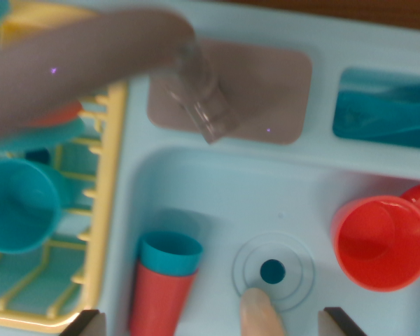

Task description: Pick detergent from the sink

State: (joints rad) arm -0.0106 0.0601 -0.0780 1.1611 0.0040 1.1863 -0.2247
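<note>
The detergent bottle has a red body and a teal cap. It stands in the pale blue sink basin at the lower left of the wrist view. My gripper is open, and only its two dark fingertips show at the bottom edge, wide apart. The bottle sits between them, close to the left one, and I cannot tell whether they touch. Nothing is held.
A red cup sits in the basin's right side, next to the round drain. A pale rounded object pokes in below the drain. The grey faucet with its clear spout overhangs the basin. A yellow rack holding a teal cup stands to the left.
</note>
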